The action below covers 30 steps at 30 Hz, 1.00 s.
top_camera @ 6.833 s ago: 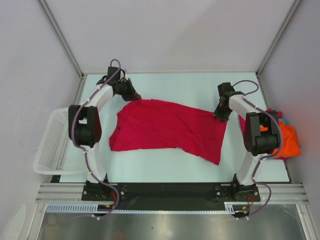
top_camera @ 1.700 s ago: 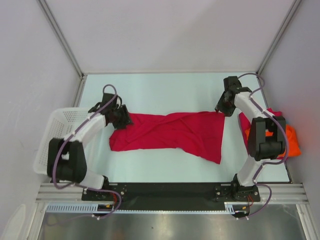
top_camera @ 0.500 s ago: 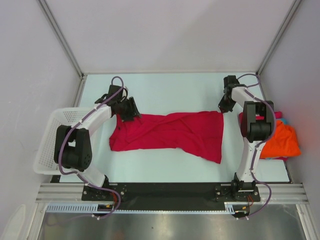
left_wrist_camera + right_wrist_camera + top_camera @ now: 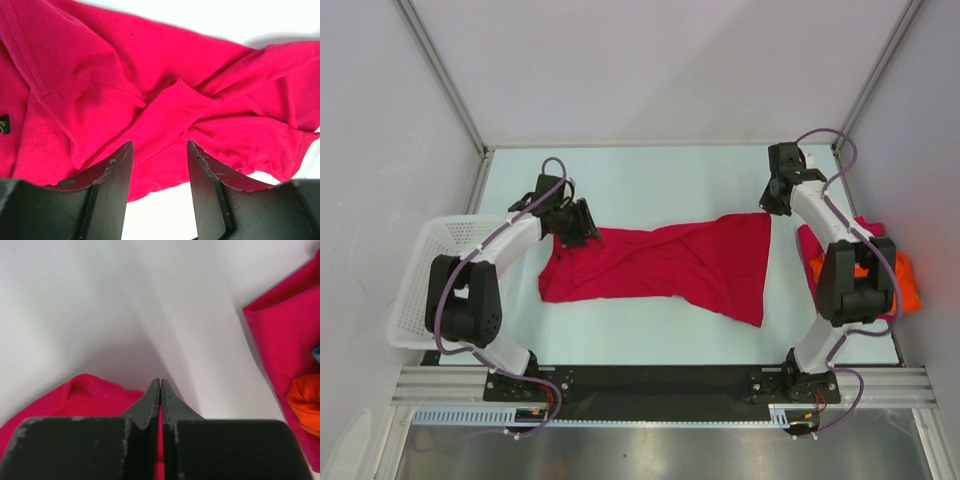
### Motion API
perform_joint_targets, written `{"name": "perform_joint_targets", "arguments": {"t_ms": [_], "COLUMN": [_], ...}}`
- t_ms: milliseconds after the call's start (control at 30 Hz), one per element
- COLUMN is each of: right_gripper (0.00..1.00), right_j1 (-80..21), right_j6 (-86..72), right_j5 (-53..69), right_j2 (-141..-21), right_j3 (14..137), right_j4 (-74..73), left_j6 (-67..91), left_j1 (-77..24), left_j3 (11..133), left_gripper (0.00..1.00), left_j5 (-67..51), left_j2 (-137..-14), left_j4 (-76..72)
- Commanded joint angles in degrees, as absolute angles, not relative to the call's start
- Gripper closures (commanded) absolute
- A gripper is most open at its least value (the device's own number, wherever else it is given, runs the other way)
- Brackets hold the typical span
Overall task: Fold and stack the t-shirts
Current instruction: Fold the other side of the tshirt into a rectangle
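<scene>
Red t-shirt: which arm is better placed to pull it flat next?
Probably right. The right fingers are shut on a far corner of the red t-shirt, ready to pull; the left fingers are open above crumpled cloth, gripping nothing.

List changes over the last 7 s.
Crimson red t-shirt: far edge folded toward the near side, now a narrower band. Left gripper followed, now open above the left end. Right gripper, shut on the far right corner, drew it slightly toward the far side. White plastic lattice basket, orange shirt pile unchanged.
</scene>
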<state>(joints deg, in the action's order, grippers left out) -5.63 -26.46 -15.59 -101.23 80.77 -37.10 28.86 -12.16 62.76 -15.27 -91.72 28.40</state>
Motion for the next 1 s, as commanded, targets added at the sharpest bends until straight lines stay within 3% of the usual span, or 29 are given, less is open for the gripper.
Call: {"name": "perform_joint_targets", "arguments": {"t_ms": [0,967], "right_gripper": [1.0,1.0], "right_j1": [-6.6,-23.5], "right_j6": [-25.2,-37.6], "right_j5": [-19.2,-21.6], "right_j2": [-93.5,-74.1], "right_j3": [80.5,63.6], "right_j4": [-39.2,-55.3], "left_j6": [28.0,28.0], "left_j1": [-12.6,-12.4], "left_j3": [62.1,67.2], "left_gripper": [0.48,0.5], "left_j5": [-15.8,-13.9], "left_j2": [-87.2,-88.5], "left_j4": [27.6,29.2]}}
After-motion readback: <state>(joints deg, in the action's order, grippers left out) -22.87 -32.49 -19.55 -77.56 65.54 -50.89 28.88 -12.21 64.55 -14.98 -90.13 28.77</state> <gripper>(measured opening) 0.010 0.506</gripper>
